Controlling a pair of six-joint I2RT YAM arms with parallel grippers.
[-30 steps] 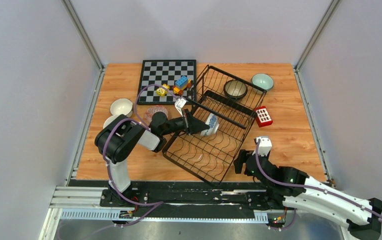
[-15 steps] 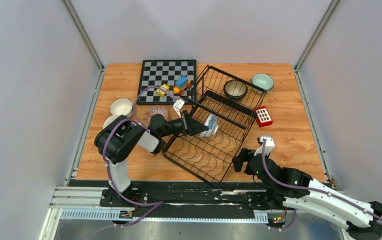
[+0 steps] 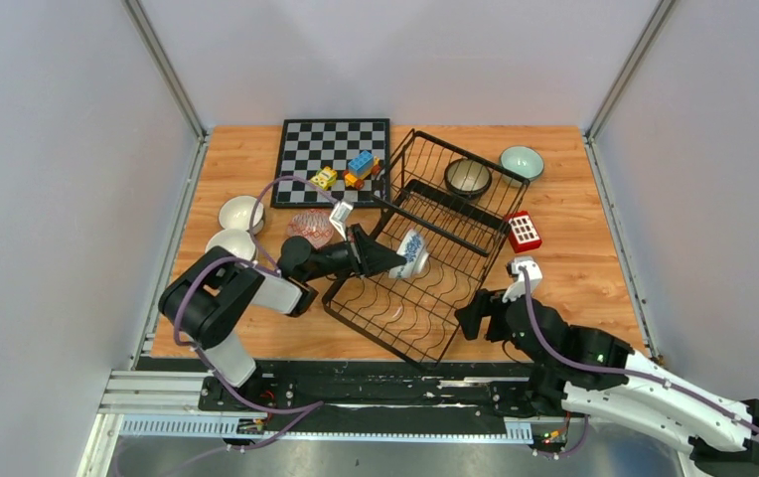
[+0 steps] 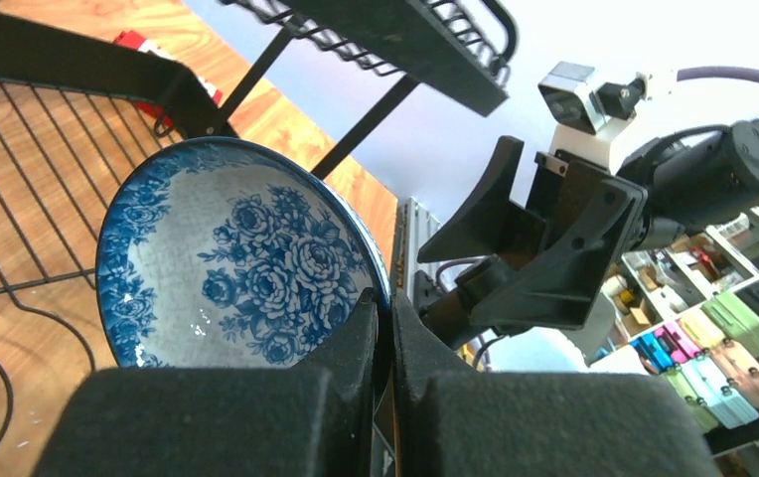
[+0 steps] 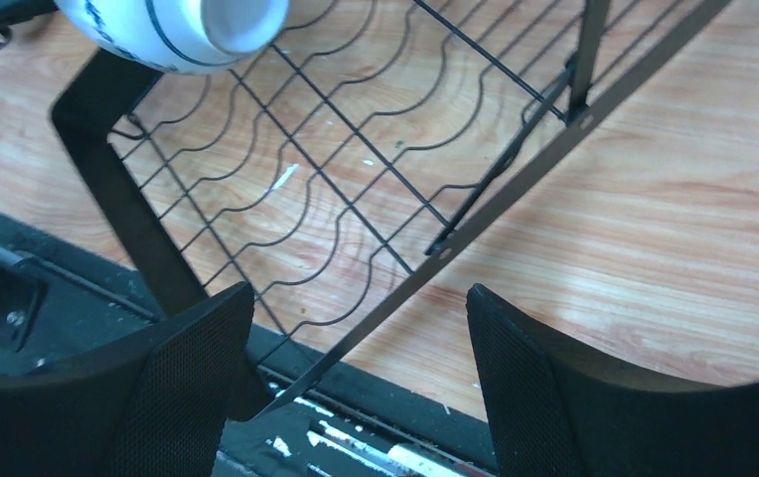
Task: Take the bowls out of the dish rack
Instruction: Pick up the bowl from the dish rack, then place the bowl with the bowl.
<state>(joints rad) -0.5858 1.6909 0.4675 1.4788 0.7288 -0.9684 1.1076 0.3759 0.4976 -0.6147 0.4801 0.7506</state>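
The black wire dish rack (image 3: 484,273) lies askew mid-table. My left gripper (image 3: 395,260) is shut on the rim of a blue-and-white patterned bowl (image 3: 413,254) and holds it on edge above the rack floor. The left wrist view shows its rose-patterned inside (image 4: 227,258) pinched at my gripper (image 4: 387,308). A dark speckled bowl (image 3: 468,177) sits in the rack's far end. My right gripper (image 3: 467,320) is open and empty at the rack's near right edge. In the right wrist view the rack rim (image 5: 515,189) runs between its jaws (image 5: 356,298), with the held bowl's underside (image 5: 177,25) above.
A mint green bowl (image 3: 522,161) stands on the table beyond the rack. Two pale bowls (image 3: 241,212) (image 3: 231,241) and a pink-patterned bowl (image 3: 311,226) sit left of the rack. The chessboard (image 3: 334,159) holds toy blocks (image 3: 351,169). A red block (image 3: 523,231) lies at the rack's right side.
My left gripper has drawn the blue-and-white bowl a little to the left and the left arm has swung left. My right gripper has risen a little by the rack's near edge.
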